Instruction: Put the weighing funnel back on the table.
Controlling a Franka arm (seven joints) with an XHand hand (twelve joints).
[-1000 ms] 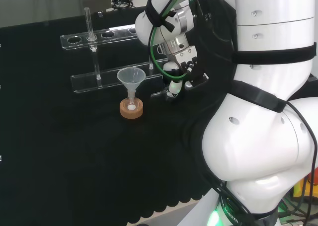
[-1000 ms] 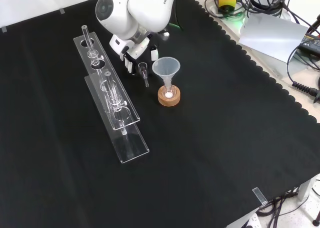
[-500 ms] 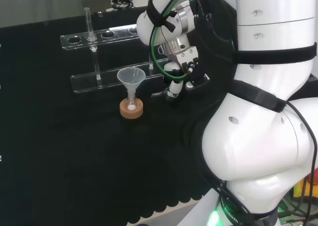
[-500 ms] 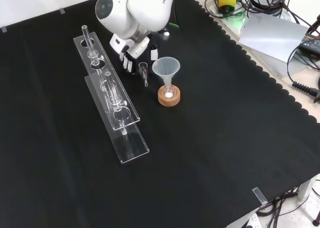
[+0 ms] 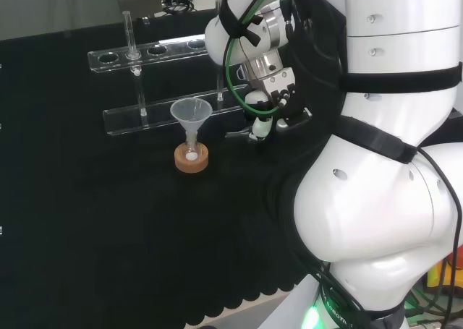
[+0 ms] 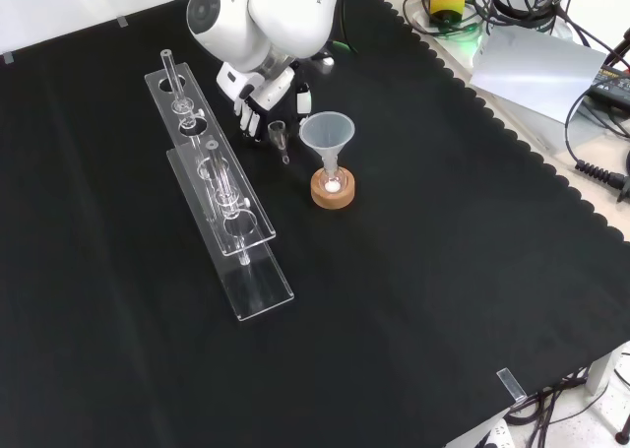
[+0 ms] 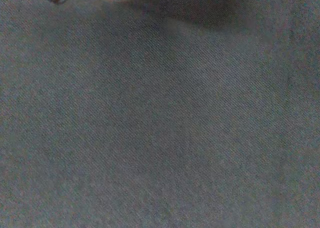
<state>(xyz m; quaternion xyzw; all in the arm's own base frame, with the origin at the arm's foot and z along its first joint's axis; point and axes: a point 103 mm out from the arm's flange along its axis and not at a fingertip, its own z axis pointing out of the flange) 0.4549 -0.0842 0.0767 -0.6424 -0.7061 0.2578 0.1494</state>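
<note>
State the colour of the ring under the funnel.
The cork ring is tan; front view shows it best.

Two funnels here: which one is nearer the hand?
The small clear weighing funnel, right beside the hand. The big cone-shaped funnel stands farther off, mouth up, stem in a flask on a cork ring.

Hand [image 6: 259, 94] low beside the funnel [image 6: 327, 131]
Hangs from a down-bent wrist, just up and left of the funnel in the front view and right of it in the head view, with the white arm [image 6: 285, 15] reaching in from beyond the funnel.
</note>
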